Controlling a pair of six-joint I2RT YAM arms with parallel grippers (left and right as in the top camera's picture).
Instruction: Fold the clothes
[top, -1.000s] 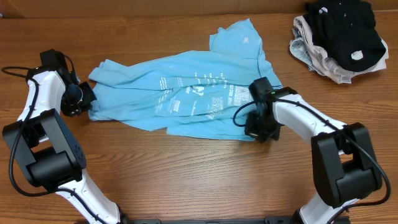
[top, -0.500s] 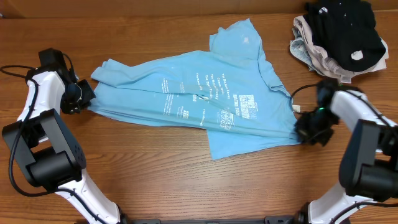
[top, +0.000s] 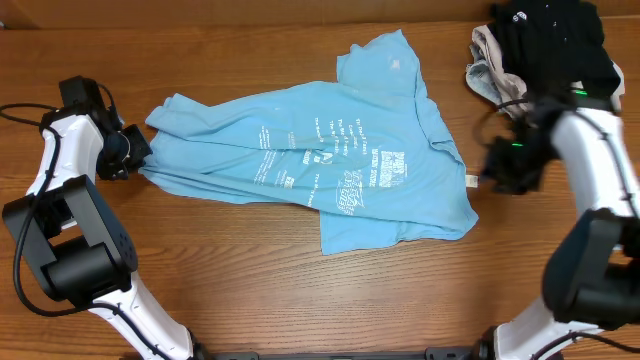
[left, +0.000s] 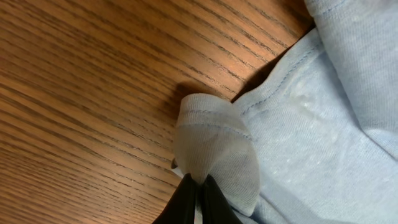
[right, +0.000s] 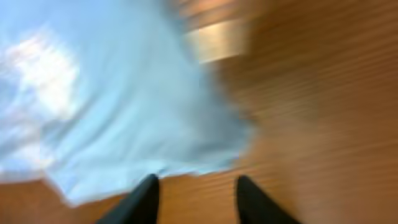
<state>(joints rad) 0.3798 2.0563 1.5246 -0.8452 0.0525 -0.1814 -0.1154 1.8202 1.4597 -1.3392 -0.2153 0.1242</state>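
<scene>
Flattening step judged in hand: T-shirt (top: 300, 160) edge clamped by left gripper (left: 198, 186); right gripper (right: 198, 182) parted, empty. Next, right hem needs grasping, wrinkles pulled out.

overhead view: bright, even, diffuse light; soft thin shadows along the t-shirt (top: 300, 160) edges; sharp focus. left wrist view: crisp grain on the table (left: 74, 74), dark shadow beside the bunched hem. right wrist view: heavy motion blur throughout.

The T-shirt (right: 112, 106) covers the table (right: 311, 124) ahead of the right gripper (right: 196, 186), and bare wood lies open beside its fingers. A pile of dark and beige cloth (top: 545, 60) stands near behind it, off to one side.
</scene>
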